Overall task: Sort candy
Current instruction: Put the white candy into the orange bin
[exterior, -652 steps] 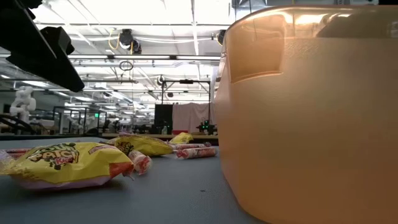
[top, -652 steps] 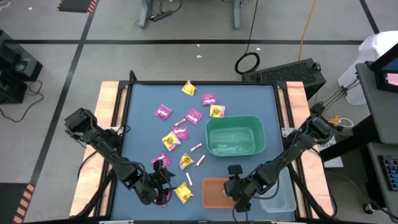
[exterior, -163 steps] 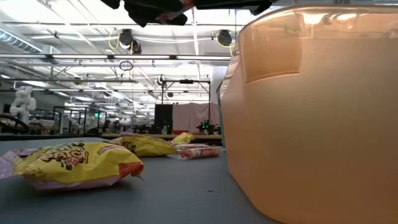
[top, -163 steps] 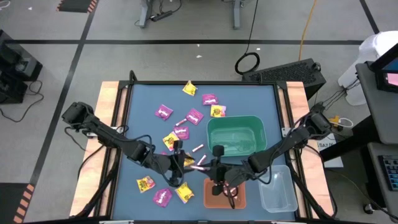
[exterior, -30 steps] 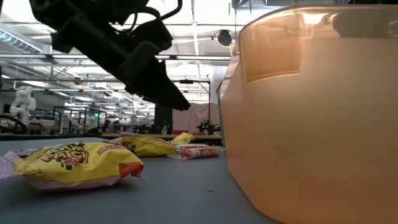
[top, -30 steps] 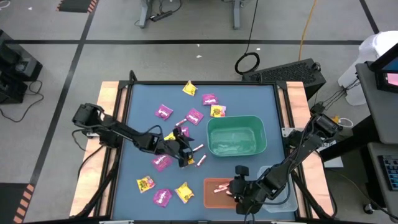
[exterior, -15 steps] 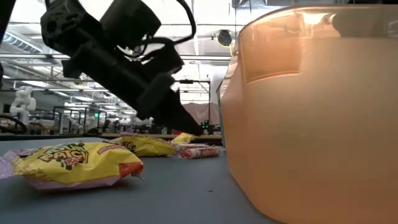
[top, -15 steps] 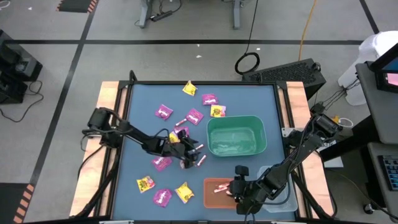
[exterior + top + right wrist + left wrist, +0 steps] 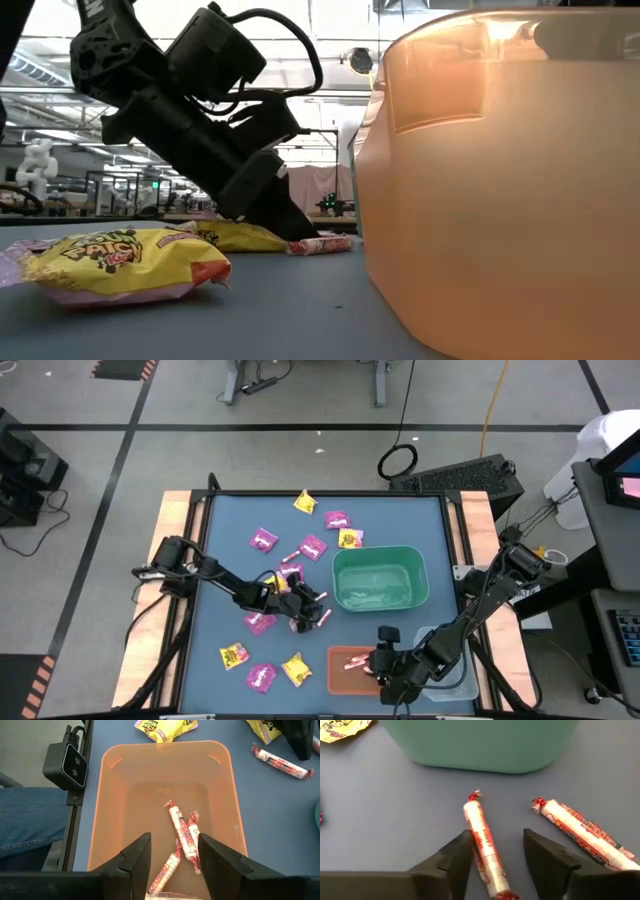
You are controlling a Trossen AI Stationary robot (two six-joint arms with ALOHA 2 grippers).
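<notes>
Pink-white candy sticks lie on the blue table beside the green bin (image 9: 378,580). My left gripper (image 9: 495,847) is down at the table, open, one finger on each side of a stick (image 9: 482,840). A second stick (image 9: 585,837) lies outside the other finger. In the low view the left arm slants down to that stick (image 9: 320,243). My right gripper (image 9: 170,855) hovers open and empty over the orange bin (image 9: 220,785), which holds several sticks (image 9: 182,827). Purple packets (image 9: 263,540) and yellow packets (image 9: 296,669) are scattered flat over the table. My left gripper straddles the stick's near half (image 9: 487,862), coming in slanting down from the table's left, fingers along the stick. One finger (image 9: 460,852) stands right against the stick's side; whether it touches, I cannot tell. The stick lies flat on the table.
A clear bin (image 9: 445,670) stands right of the orange bin (image 9: 350,668) at the near edge. A yellow packet (image 9: 120,262) lies close to the low camera. A person's leg in jeans (image 9: 30,825) shows beyond the table's near edge.
My left gripper has sunk to the table and gone a little toward the right edge, down onto the sticks by the green bin. Some candy has moved.
</notes>
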